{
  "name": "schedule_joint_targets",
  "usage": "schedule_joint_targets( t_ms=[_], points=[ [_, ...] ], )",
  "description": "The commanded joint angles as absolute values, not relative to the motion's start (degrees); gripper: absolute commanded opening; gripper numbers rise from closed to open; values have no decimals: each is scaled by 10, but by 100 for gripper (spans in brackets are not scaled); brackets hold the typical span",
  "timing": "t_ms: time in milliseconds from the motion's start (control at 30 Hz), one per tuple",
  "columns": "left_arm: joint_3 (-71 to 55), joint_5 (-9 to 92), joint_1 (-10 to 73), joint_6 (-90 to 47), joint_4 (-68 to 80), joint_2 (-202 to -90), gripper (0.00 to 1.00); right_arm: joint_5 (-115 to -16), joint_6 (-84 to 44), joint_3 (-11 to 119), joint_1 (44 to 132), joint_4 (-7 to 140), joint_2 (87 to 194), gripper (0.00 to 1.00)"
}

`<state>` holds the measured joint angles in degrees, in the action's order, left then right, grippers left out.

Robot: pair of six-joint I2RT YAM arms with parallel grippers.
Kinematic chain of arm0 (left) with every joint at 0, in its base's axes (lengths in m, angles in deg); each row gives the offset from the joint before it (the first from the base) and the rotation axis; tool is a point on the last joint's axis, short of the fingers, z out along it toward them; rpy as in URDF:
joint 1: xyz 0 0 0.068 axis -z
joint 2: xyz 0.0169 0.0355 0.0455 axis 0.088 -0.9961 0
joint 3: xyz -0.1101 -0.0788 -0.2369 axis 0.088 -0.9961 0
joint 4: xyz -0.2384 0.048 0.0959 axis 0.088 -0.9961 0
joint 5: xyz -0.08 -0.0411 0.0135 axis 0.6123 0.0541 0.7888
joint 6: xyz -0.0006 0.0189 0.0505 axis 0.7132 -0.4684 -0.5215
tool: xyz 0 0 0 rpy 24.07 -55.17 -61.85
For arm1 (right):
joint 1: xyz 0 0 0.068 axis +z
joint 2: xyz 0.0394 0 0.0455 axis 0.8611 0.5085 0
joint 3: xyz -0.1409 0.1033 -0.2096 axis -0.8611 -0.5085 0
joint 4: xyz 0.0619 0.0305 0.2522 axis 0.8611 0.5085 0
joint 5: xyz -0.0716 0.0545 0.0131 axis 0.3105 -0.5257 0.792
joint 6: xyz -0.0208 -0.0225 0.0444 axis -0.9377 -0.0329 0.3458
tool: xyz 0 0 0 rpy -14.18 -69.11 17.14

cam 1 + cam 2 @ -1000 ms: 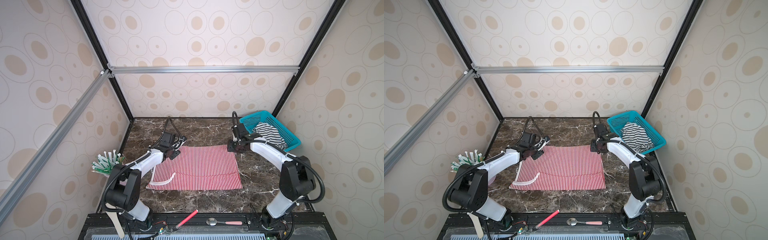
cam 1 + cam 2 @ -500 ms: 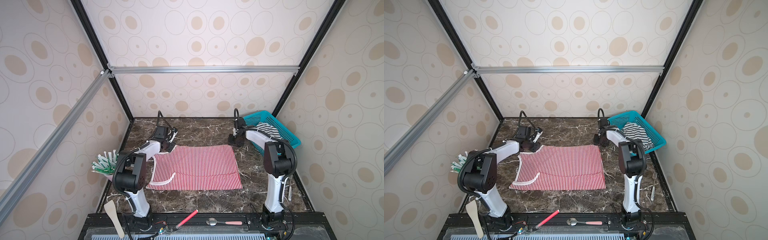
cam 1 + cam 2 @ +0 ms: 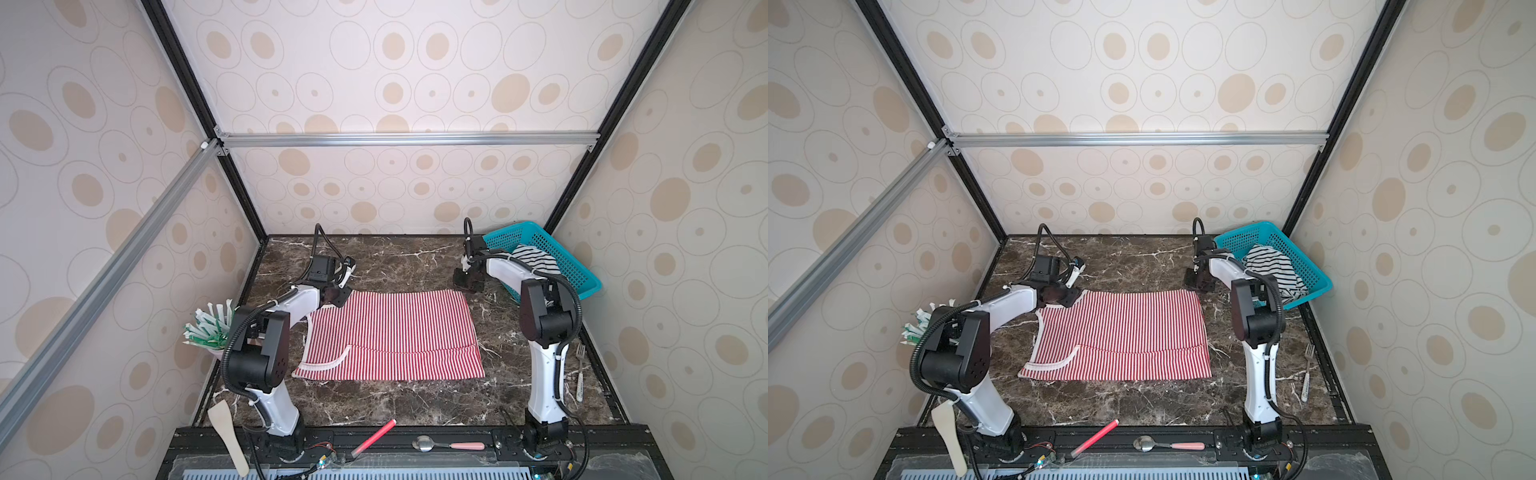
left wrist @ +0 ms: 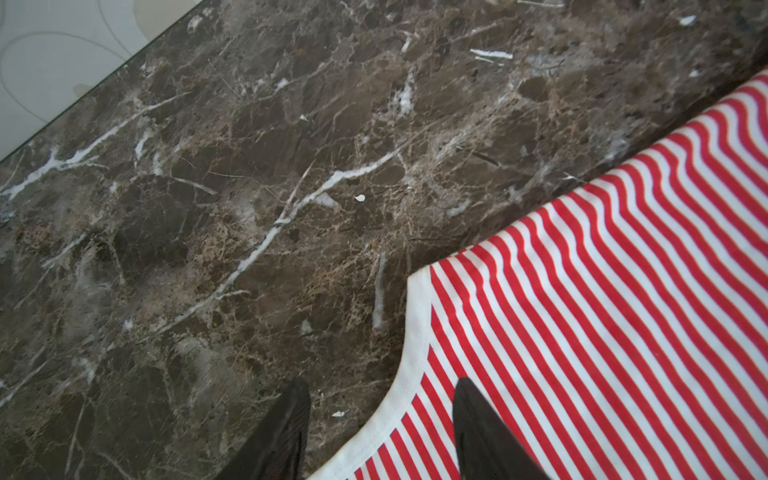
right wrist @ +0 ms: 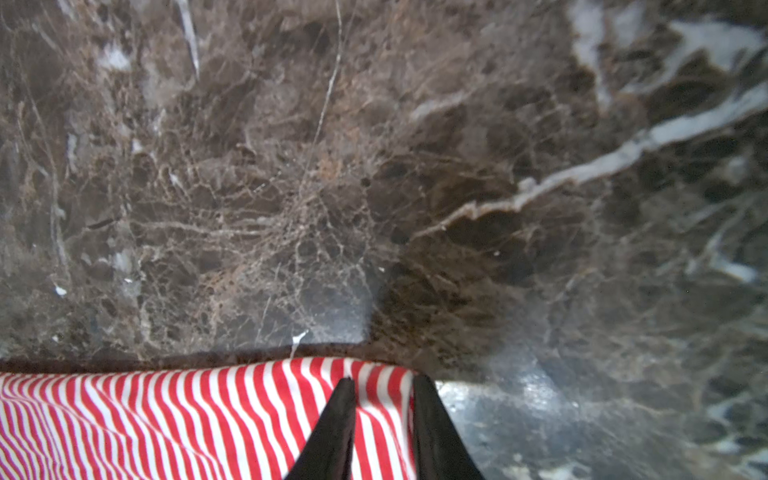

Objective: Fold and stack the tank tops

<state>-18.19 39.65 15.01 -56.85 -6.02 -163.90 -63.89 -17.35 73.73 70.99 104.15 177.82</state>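
Soft, even light fills both top views, shadows faint. The right wrist view is blurred, with pale glare on the surface (image 5: 532,390); the left wrist view is sharp.

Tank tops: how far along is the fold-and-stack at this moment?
Done: only that the red-striped top lies spread flat on the table. In hand: the left claw, open, straddles its white-trimmed far corner; the right claw brackets the other far corner, grip unclear. Remaining: folding it, then the black-striped top, bunched in the basket, and stacking.
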Motion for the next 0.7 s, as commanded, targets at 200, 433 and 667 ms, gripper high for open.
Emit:
schedule_joint_targets(
  t_ms=[200,433,667],
  points=[
    [-142,411,146,-549,-53,-1683,55,-652,-192,735,705,1041,1773,9],
    [-101,415,145,-555,-71,-1718,52,-661,-191,692,706,1016,1720,0],
    [-51,446,145,-552,-102,-1768,47,-667,-194,678,706,1019,1704,0]
  ],
)
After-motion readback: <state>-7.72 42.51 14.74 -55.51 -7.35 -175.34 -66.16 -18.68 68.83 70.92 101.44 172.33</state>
